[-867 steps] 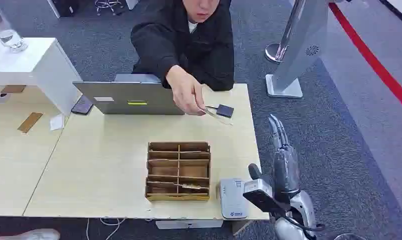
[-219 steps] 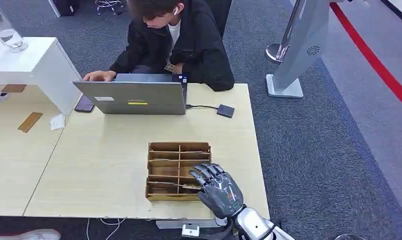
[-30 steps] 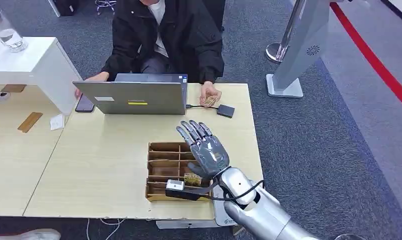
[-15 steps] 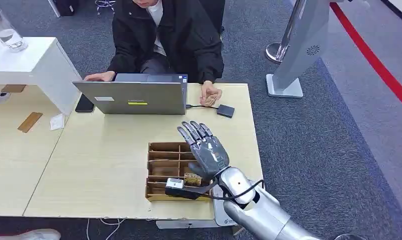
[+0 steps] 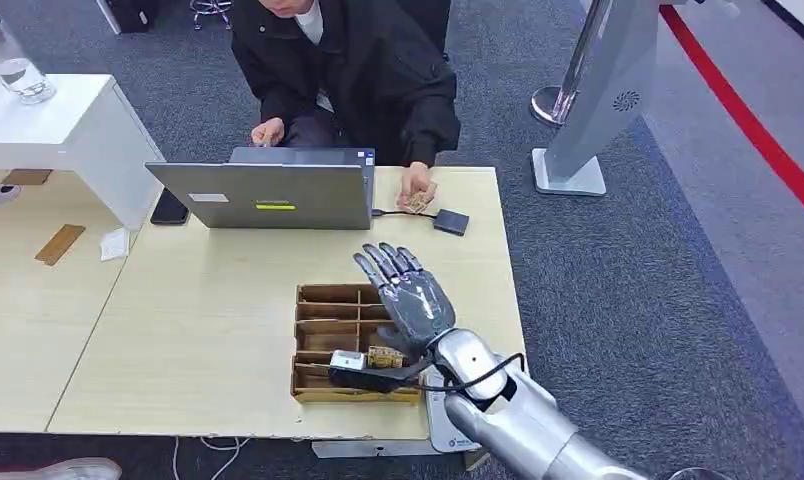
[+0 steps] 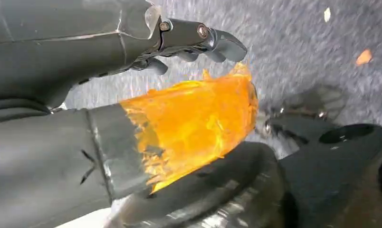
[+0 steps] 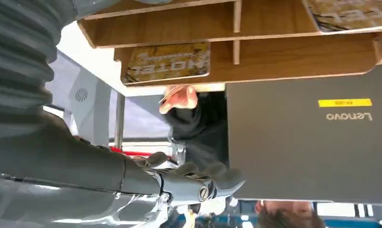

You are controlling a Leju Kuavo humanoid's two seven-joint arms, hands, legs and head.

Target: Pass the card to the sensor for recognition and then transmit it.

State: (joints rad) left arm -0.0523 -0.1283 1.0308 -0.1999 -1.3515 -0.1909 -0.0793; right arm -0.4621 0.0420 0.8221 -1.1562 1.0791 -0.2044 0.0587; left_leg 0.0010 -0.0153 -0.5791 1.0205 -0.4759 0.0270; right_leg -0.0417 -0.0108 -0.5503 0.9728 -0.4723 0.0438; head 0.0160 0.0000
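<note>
The right hand's fingers [image 5: 386,263] are spread and stretched forward, closed on nothing, and the right hand [image 5: 410,300] hovers palm-down above the far right corner of the wooden divider tray [image 5: 308,340], its silver forearm coming in from the lower right with a black cable looped around the wrist. In the right wrist view the same fingers [image 7: 198,178] extend straight, with no object between them. Just below the palm, in a right-hand compartment of the tray, lies a brown patterned card [image 5: 385,357] (in the wrist view its print reads "HOTEL" [image 7: 167,61]). A second card of the same look is pinched in the hand of the person [image 5: 417,190] seated at the far side of the table [image 5: 198,310], just beside the small dark sensor box [image 5: 451,222], which is cabled to the grey laptop [image 5: 268,195]. A white device [image 5: 448,425] rests at the table's near edge, partly hidden by the forearm. A dark phone [image 5: 168,208] lies left of the laptop. The left hand [image 6: 132,104] hangs over grey carpet; its thumb carries an orange covering [image 6: 198,123] and its dark fingers [image 6: 198,40] stretch out nearly straight above it, open.
</note>
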